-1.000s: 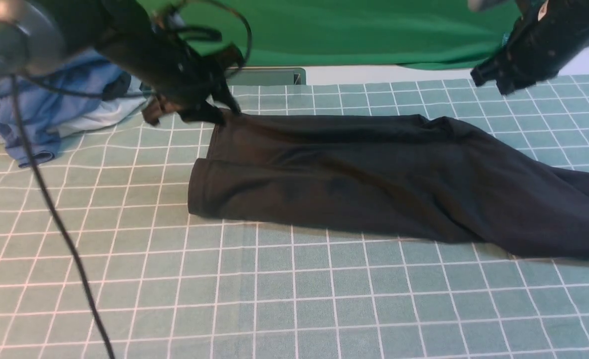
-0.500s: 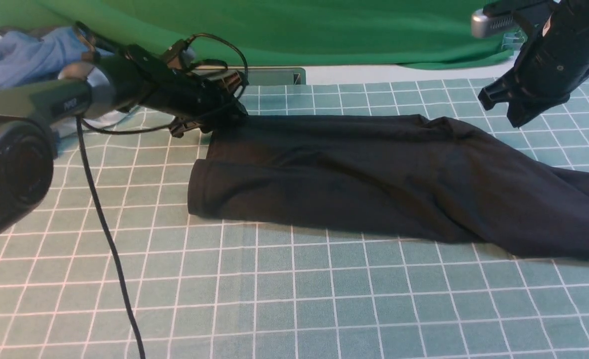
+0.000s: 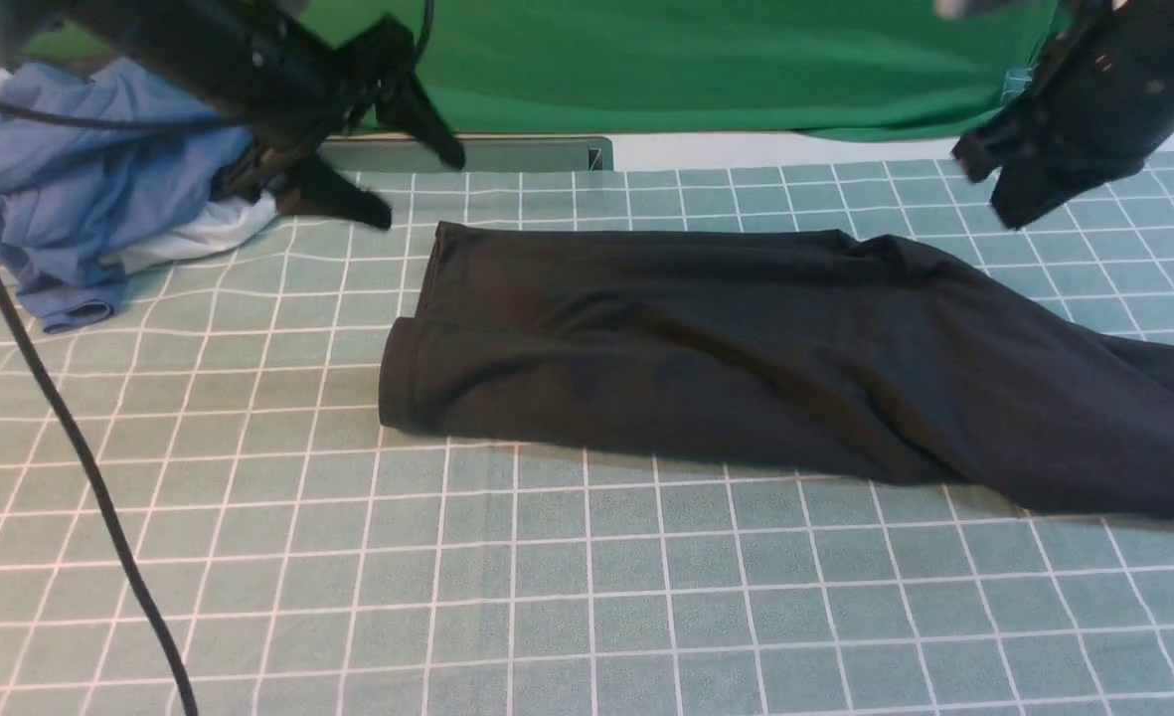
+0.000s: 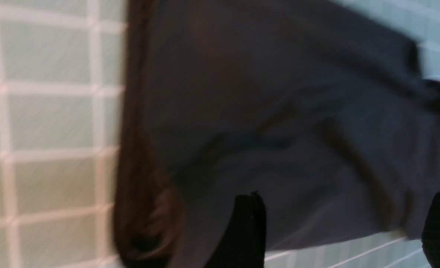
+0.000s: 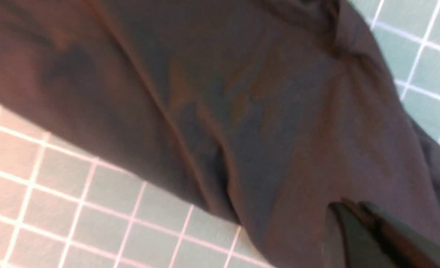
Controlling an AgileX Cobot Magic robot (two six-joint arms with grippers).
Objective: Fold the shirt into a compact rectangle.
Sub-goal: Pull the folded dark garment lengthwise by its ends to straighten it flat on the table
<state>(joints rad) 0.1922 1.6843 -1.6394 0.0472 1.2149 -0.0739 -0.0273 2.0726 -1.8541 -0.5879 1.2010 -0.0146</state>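
Observation:
The black shirt (image 3: 746, 348) lies flat on the grid mat (image 3: 547, 597) as a long folded band, and its right end runs out of the front view. My left gripper (image 3: 416, 189) hangs open above and just behind the shirt's far left corner, holding nothing. In the left wrist view its two fingers (image 4: 247, 230) stand wide apart over the shirt (image 4: 279, 111) and its edge. My right gripper (image 3: 999, 194) hovers shut and empty above the shirt's far right part. The right wrist view shows the gripper (image 5: 350, 210) with its tips pressed together over the fabric (image 5: 223, 93).
A pile of blue and white clothes (image 3: 80, 199) sits at the far left of the mat. The big green cloth (image 3: 696, 60) hangs behind the table. A black cable (image 3: 70, 438) trails down the left side. A grey slot (image 3: 527, 154) lies at the mat's far edge.
My left gripper has opened, let go of the shirt's far left corner and lifted away from it. The right gripper stayed shut, hovering near the same spot.

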